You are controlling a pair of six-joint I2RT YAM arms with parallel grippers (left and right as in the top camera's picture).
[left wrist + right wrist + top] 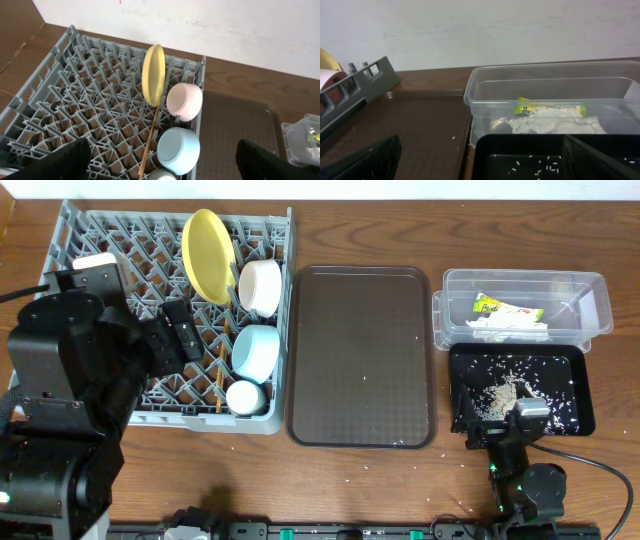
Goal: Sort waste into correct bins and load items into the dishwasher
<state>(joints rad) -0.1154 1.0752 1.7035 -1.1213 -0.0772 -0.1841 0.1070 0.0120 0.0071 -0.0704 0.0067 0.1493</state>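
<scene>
The grey dish rack (110,240) holds an upright yellow plate (207,255), a white bowl (261,287), a light blue bowl (256,351), a small white cup (245,397) and chopsticks (220,380). My left gripper (175,332) hovers open and empty above the rack. In the left wrist view it (162,160) frames the blue bowl (178,150) and a chopstick (152,135). The clear tub (520,275) holds the wrapper (492,305) and crumpled paper (510,328). The black tray (460,390) holds rice (505,390). My right gripper (485,160) is open and empty at its near edge.
A dark brown serving tray (360,355) lies between the rack and the bins, with a few rice grains on it. Stray grains lie on the wooden table (400,480) in front. A wall stands behind the table.
</scene>
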